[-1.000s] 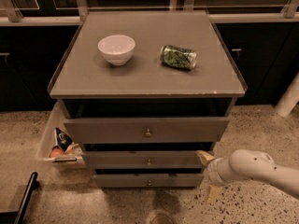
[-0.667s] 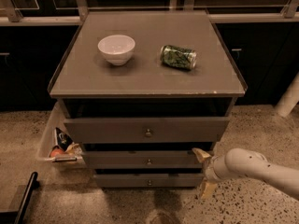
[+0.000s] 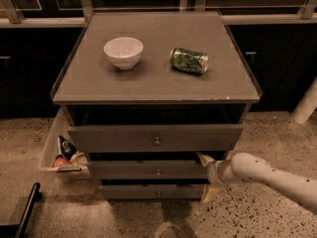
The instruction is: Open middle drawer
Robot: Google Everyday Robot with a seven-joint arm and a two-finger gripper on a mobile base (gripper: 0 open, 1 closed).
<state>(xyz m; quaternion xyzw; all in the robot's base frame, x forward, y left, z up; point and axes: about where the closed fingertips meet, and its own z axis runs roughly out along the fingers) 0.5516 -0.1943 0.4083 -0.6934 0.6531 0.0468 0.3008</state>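
The middle drawer [image 3: 143, 170] is the second of three grey-brown fronts in the cabinet, with a small round knob [image 3: 158, 171]. It stands out a little from the cabinet, less than the top drawer. My gripper [image 3: 205, 176] is at the right end of the middle drawer's front, reaching in from the right on a white arm [image 3: 267, 175]. It is open. One yellowish fingertip [image 3: 202, 157] is just above the front's top edge and the other [image 3: 208, 194] hangs below it, by the bottom drawer [image 3: 153, 191].
The top drawer [image 3: 155, 138] is pulled out slightly. On the cabinet top [image 3: 158, 83] stand a white bowl [image 3: 123, 52] and a green can [image 3: 188, 60] on its side. A bin with snack packets [image 3: 62, 155] sits at the cabinet's left. A white post [image 3: 307, 103] stands right.
My gripper has moved left, from beside the cabinet to the right end of the middle drawer's front. The drawers have not visibly moved.
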